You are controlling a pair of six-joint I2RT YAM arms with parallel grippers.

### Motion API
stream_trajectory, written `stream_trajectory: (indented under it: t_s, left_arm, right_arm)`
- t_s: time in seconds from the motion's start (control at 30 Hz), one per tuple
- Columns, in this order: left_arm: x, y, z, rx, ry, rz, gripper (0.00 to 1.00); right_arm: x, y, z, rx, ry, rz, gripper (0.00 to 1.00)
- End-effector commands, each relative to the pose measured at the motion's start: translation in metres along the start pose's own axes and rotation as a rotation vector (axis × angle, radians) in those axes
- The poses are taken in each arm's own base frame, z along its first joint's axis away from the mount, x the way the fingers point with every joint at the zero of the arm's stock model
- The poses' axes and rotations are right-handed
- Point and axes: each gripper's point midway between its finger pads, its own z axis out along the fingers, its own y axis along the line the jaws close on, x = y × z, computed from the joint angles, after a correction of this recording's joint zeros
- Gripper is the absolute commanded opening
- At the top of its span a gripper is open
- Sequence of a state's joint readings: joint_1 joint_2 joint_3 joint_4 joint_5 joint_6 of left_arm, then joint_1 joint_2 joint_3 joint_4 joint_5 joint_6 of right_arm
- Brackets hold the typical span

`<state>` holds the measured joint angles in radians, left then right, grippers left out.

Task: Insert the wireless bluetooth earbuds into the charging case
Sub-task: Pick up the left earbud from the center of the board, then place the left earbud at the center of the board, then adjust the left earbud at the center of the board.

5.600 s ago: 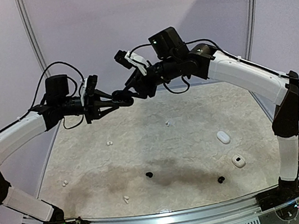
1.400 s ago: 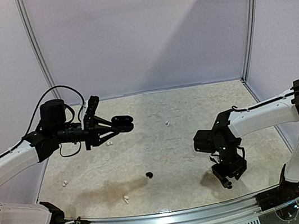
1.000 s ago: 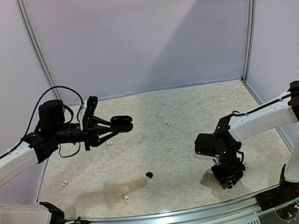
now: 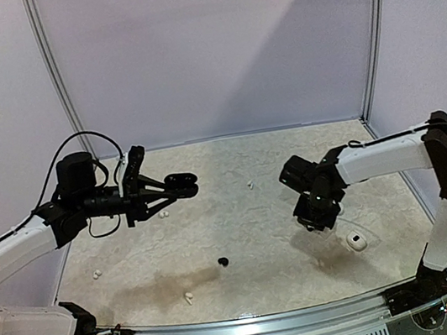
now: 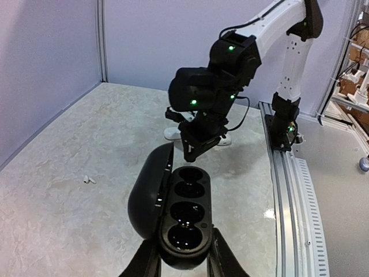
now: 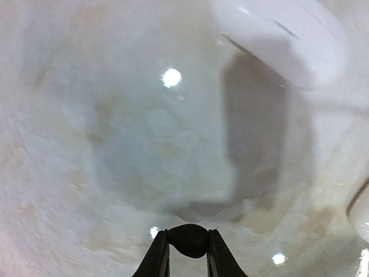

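Earbuds were seen in several places. One black earbud (image 6: 188, 242) was pinched between the fingers of the right gripper (image 6: 187, 234), at the bottom centre of the right wrist view, and was held clear of the table (image 6: 115, 144). In the top view this gripper was pointed downward, right of centre, near a closed white case (image 4: 356, 241) at the lower right. A second white case (image 5: 172, 134) was partly hidden behind the gripper in the left wrist view.

A second black earbud (image 4: 223, 262) was laid on the table just below the centre. One white earbud (image 4: 250, 184) was seen near the centre, another (image 4: 163, 214) left of centre, and two more at the left (image 4: 97, 273) and lower left (image 4: 188, 296).

The black charging case (image 5: 187, 213) was grasped at its near end by the left gripper (image 5: 185, 257), at the bottom centre of the left wrist view. Its lid was swung open to the left and its round wells were turned upward.
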<state>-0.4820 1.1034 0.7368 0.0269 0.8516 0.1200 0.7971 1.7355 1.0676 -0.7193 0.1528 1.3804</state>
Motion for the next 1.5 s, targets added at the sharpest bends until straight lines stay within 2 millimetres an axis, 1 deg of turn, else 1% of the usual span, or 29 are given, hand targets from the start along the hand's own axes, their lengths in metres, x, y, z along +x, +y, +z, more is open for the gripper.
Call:
stream_trajectory:
  t_s: [0.0, 0.1, 0.2, 0.33, 0.4, 0.5, 0.53, 0.6, 0.67, 0.73, 0.83, 0.87, 0.9, 0.97, 1.0, 1.03, 1.1, 1.13, 1.17, 1.2, 1.23, 1.3, 1.4, 1.43, 1.47]
  left_arm:
    - [-0.005, -0.008, -0.002, 0.011, -0.024, 0.025, 0.0]
    - [-0.004, -0.01, -0.003, 0.01, -0.025, 0.029, 0.0]
    - [-0.004, -0.01, -0.004, 0.004, -0.026, 0.034, 0.0]
    - [-0.004, -0.011, -0.004, 0.003, -0.028, 0.036, 0.0]
    - [-0.004, -0.01, -0.004, 0.004, -0.028, 0.036, 0.0]
    - [-0.004, -0.01, -0.004, 0.002, -0.029, 0.039, 0.0]
    - [-0.004, -0.01, -0.004, 0.0, -0.029, 0.039, 0.0]
    - [-0.004, -0.01, -0.004, 0.001, -0.028, 0.036, 0.0]
    - [-0.004, -0.01, -0.005, 0.0, -0.027, 0.034, 0.0]
    - [-0.003, -0.01, -0.005, 0.0, -0.022, 0.028, 0.0]
    - [-0.003, -0.01, -0.005, -0.002, -0.014, 0.029, 0.0]
    - [-0.002, -0.009, -0.004, -0.002, -0.009, 0.029, 0.0]
    - [-0.001, -0.009, -0.004, -0.003, -0.004, 0.028, 0.0]
    - [-0.003, -0.008, -0.004, -0.004, -0.003, 0.04, 0.0]
    - [0.003, -0.009, -0.004, -0.002, 0.021, 0.019, 0.0]
    - [0.003, -0.008, -0.004, -0.003, 0.027, 0.019, 0.0]
    - [0.003, -0.006, -0.004, -0.007, 0.039, 0.018, 0.0]
    - [0.003, -0.005, -0.003, -0.009, 0.044, 0.016, 0.0]
    - [0.004, -0.004, -0.003, -0.01, 0.049, 0.012, 0.0]
    - [0.003, -0.002, -0.002, -0.011, 0.051, 0.008, 0.0]
    - [0.002, 0.0, -0.002, -0.013, 0.05, 0.003, 0.0]
    - [-0.002, 0.004, -0.002, -0.016, 0.045, -0.008, 0.0]
    - [-0.007, 0.01, 0.0, -0.02, 0.04, -0.014, 0.0]
    - [-0.009, 0.012, 0.0, -0.023, 0.039, -0.014, 0.0]
    - [-0.01, 0.013, 0.001, -0.024, 0.038, -0.013, 0.0]
  right_arm:
    - [-0.02, 0.018, 0.005, 0.085, -0.055, -0.041, 0.15]
    - [-0.023, 0.019, 0.013, 0.102, -0.037, -0.054, 0.16]
    - [-0.022, 0.015, 0.021, 0.09, -0.002, -0.031, 0.17]
    - [-0.015, 0.028, 0.031, 0.042, 0.078, -0.039, 0.19]
    - [-0.011, 0.031, 0.038, 0.059, 0.115, -0.083, 0.2]
    - [-0.01, 0.031, 0.044, 0.093, 0.138, -0.128, 0.26]
    - [-0.011, 0.03, 0.046, 0.095, 0.141, -0.131, 0.29]
    - [-0.012, 0.033, 0.046, 0.083, 0.144, -0.132, 0.39]
    - [-0.015, 0.037, 0.041, 0.071, 0.141, -0.148, 0.44]
    - [-0.019, 0.042, 0.033, 0.062, 0.13, -0.184, 0.48]
    - [-0.026, 0.056, 0.011, 0.024, 0.125, -0.283, 0.55]
    - [-0.027, 0.056, 0.003, 0.026, 0.129, -0.315, 0.58]
    - [-0.028, 0.056, -0.004, 0.03, 0.134, -0.357, 0.63]
    - [-0.029, 0.045, -0.017, 0.082, 0.153, -0.442, 0.7]
    - [-0.031, 0.042, -0.022, 0.094, 0.157, -0.472, 0.73]
    - [-0.034, 0.038, -0.026, 0.115, 0.157, -0.511, 0.75]
    - [-0.038, 0.036, -0.034, 0.125, 0.163, -0.571, 0.79]
    - [-0.041, 0.039, -0.035, 0.113, 0.16, -0.603, 0.8]
    - [-0.044, 0.044, -0.037, 0.095, 0.15, -0.633, 0.79]
    - [-0.046, 0.051, -0.037, 0.072, 0.136, -0.696, 0.74]
    - [-0.05, 0.058, -0.037, 0.053, 0.115, -0.748, 0.66]
    - [-0.059, 0.069, -0.032, 0.048, 0.077, -0.835, 0.44]
    - [-0.065, 0.079, -0.009, 0.059, 0.085, -0.915, 0.17]
    - [-0.065, 0.078, 0.002, 0.075, 0.1, -0.948, 0.09]
    - [-0.067, 0.079, 0.007, 0.078, 0.106, -0.965, 0.01]
